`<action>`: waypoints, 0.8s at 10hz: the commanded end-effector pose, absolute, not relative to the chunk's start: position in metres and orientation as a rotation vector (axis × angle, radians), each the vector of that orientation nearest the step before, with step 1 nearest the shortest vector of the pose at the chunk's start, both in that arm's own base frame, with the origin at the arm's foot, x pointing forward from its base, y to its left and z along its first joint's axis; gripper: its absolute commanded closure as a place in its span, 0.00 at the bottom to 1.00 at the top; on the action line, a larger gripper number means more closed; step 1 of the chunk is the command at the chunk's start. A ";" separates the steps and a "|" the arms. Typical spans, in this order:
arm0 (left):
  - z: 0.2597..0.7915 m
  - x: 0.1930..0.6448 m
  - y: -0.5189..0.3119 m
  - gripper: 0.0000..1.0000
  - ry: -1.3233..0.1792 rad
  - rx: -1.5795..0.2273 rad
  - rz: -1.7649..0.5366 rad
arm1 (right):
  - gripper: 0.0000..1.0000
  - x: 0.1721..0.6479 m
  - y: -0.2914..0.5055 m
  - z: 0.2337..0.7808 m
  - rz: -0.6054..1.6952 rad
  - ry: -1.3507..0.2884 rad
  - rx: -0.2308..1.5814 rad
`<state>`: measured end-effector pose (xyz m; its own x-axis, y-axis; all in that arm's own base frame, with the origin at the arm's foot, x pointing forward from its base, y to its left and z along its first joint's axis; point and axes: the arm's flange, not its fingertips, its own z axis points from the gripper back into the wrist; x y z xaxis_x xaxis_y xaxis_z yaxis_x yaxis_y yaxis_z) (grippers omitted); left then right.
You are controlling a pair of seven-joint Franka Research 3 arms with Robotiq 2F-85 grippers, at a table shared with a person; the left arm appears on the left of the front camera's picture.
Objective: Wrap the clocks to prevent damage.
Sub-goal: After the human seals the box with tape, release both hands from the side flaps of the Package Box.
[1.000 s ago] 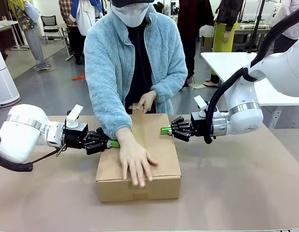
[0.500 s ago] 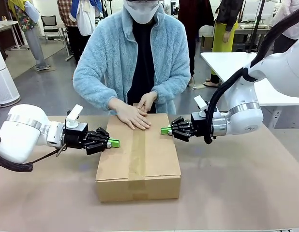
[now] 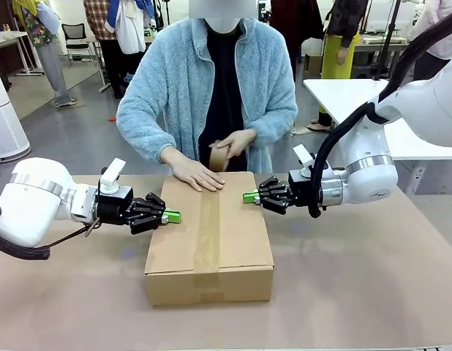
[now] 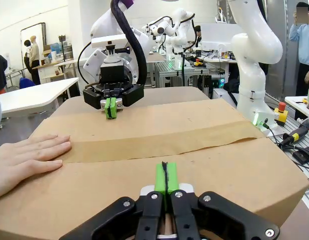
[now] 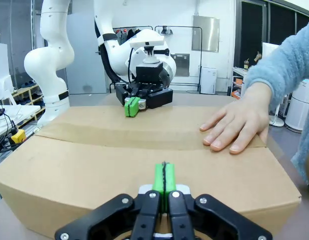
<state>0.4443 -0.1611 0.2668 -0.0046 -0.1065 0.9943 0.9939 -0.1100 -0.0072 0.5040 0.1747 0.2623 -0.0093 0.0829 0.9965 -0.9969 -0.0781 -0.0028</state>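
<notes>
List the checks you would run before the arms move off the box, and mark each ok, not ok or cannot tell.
1. Tape strip runs along the box top seam: ok.
2. Left gripper shut, pads at the box side: ok.
3. Right gripper shut, pads at the opposite side: ok.
4. Person's hand off the box: not ok, it lies flat on the far end.
5. Tape roll cut free from the strip: cannot tell.
6. Clocks wrapped inside: cannot tell.

Box between claws — hand on top
</notes>
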 end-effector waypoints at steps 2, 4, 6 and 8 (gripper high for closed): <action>0.266 0.445 -0.162 1.00 -1.081 -1.200 -1.316 | 0.99 0.503 0.176 0.259 1.307 -1.109 1.194; 0.266 0.445 -0.162 1.00 -1.081 -1.200 -1.316 | 0.99 0.503 0.176 0.259 1.307 -1.109 1.194; 0.266 0.445 -0.162 1.00 -1.081 -1.200 -1.316 | 0.99 0.503 0.176 0.259 1.307 -1.109 1.194; 0.295 0.447 -0.154 1.00 -0.980 -1.173 -1.375 | 0.99 0.496 0.177 0.285 1.344 -1.062 1.136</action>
